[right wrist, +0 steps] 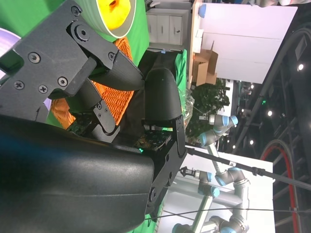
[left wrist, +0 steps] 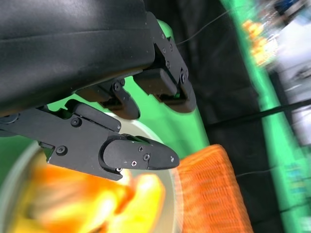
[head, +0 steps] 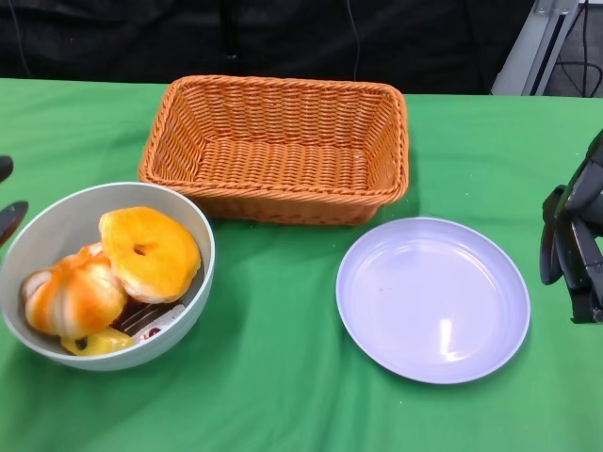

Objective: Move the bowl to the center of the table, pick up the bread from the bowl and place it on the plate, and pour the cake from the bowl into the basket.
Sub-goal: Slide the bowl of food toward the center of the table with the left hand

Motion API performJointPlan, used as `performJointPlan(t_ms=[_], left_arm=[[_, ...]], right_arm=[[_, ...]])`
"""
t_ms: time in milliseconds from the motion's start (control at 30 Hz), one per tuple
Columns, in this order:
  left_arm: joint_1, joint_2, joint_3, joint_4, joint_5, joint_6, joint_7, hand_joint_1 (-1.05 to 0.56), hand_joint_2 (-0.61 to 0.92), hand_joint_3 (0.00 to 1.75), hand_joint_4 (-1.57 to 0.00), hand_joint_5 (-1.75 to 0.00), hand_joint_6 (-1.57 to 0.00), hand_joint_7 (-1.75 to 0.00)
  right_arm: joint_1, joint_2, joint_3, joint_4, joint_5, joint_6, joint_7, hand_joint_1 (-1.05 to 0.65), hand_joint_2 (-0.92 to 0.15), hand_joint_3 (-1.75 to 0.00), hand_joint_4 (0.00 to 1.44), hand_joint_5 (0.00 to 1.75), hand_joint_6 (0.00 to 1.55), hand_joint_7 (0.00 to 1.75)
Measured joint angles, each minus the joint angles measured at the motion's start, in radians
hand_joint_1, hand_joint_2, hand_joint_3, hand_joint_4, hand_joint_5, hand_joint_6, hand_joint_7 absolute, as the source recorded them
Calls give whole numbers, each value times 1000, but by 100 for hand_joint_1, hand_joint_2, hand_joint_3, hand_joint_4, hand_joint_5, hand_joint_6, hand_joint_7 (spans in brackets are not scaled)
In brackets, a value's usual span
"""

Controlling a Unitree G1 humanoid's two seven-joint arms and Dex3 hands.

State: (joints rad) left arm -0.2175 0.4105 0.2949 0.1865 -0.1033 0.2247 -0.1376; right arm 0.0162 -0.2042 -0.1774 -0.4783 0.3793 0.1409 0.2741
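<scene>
The grey bowl (head: 58, 226) sits at the table's near left. Inside it are an orange ring-shaped bread (head: 151, 252), a round orange-and-white striped bun (head: 73, 294) and a small yellow piece (head: 94, 343). My left hand (head: 8, 212) shows only as fingertips at the picture's left edge, beside the bowl's rim. In the left wrist view my left hand (left wrist: 131, 121) has its fingers apart and empty over the blurred bowl (left wrist: 167, 194). My right hand (head: 573, 247) hangs at the right edge, beside the lavender plate (head: 433, 299), fingers (right wrist: 114, 73) closed and holding nothing.
The woven orange basket (head: 283, 87) stands at the back centre, behind the bowl and plate, and is also seen as the basket (left wrist: 214, 194) past the bowl. Green cloth (head: 273, 377) covers the table. A dark backdrop hangs behind the far edge.
</scene>
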Motion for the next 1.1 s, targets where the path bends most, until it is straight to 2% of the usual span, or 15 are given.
performJointPlan(t_ms=[167,467,533,600,800,1100], left_arm=[[-1,39,-36,-1,31,85,-29,-64,92,47,-38,-1,-38,0],[-1,54,-47,-16,44,135,-46,-64,92,48,-37,0,-37,0],[-6,80,-69,-36,29,219,-114,-69,92,49,-25,0,-28,0],[-14,102,-87,-70,-13,353,-187,-70,92,47,-23,0,-26,-1],[-37,119,-83,-177,-93,620,-237,-70,92,44,-21,0,-25,0],[-44,139,-74,-212,-189,764,-295,-69,92,41,-15,0,-19,0]], right_arm=[[0,0,1,3,1,-15,11,-28,-30,-146,94,175,69,165],[0,0,1,5,2,-16,15,-28,-30,-146,95,175,69,165],[1,0,1,5,1,-17,15,-28,-30,-146,95,175,69,165],[2,1,3,5,-1,-19,13,-28,-31,-146,94,175,69,165],[4,2,18,4,-20,-23,8,-28,-32,-144,94,175,68,167],[4,3,26,5,-20,-40,9,-28,-34,-142,94,175,67,167]])
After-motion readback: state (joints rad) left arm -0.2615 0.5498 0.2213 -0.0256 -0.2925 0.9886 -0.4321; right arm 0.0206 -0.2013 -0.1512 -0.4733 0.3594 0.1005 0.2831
